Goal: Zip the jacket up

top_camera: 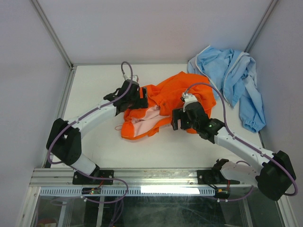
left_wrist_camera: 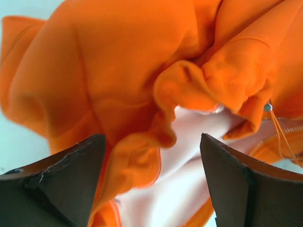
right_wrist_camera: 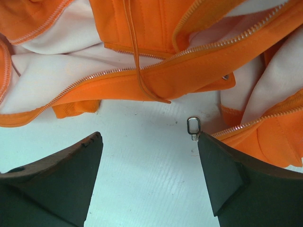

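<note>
L pincer [left_wrist_camera: 151, 142]: fingers apart, nothing between them, hanging close over bunched orange fleece of the jacket [left_wrist_camera: 118, 71], pale lining below. R pincer [right_wrist_camera: 149, 137]: also apart, over bare table [right_wrist_camera: 142, 179], metal zipper pull [right_wrist_camera: 192, 127] just beside one finger's tip, open zipper teeth [right_wrist_camera: 94, 80] running above. Jacket lies crumpled mid-table btwn both arms. Light blue garment [top_camera: 232, 75] heaped at far right corner.
</note>
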Robot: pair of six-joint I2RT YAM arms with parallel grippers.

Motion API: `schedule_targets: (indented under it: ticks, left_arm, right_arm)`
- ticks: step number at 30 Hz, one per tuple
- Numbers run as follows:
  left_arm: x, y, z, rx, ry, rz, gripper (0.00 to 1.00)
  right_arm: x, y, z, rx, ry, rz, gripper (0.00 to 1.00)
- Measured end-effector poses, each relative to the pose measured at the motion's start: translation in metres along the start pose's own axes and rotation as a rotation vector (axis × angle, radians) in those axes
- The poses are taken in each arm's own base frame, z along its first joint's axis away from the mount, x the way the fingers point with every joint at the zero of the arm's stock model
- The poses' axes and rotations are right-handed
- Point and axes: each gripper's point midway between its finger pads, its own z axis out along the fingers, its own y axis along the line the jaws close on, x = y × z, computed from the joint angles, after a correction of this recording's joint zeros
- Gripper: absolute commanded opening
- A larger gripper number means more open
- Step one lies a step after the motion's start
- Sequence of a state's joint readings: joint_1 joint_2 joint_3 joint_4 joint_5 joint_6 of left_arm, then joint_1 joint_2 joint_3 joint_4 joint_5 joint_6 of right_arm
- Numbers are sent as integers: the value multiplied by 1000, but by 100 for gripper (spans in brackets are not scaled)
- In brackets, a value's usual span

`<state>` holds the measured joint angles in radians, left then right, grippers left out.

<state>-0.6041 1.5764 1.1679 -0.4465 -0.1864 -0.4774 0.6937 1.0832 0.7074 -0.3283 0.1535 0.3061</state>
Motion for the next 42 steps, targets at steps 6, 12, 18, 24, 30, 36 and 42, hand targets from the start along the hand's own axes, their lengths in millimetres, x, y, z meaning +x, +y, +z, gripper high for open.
schedule_targets:
  ticks: [6, 12, 18, 24, 30, 36, 42]
  left_arm:
    - [9, -17, 45, -75, 63, 154, 40]
    - [5, -8, 69, -177, 84, 252, 0]
    - [-42, -3, 27, -260, -31, 268, 0]
    - [-149, -25, -89, -208, -325, 176, 0]
    - [-240, -45, -233, -77, -610, 79, 0]
    - [-272, -41, -309, -35, -767, 73, 0]
    - [-304, -3, -238, -190, -719, 110, 0]
  right_arm:
    - [3, -4, 3, 11, -41, 49, 84]
    - [5, -9, 6, 42, -55, 78, 84]
    - [-5, -17, 1, 82, -109, 94, 86]
    - [-17, -30, -3, 158, -143, 73, 87]
    - [-51, -17, -18, 107, -223, 55, 88]
    - [-75, 1, -32, 17, -280, 36, 88]
    - [-66, 16, -20, -57, -225, 3, 88]
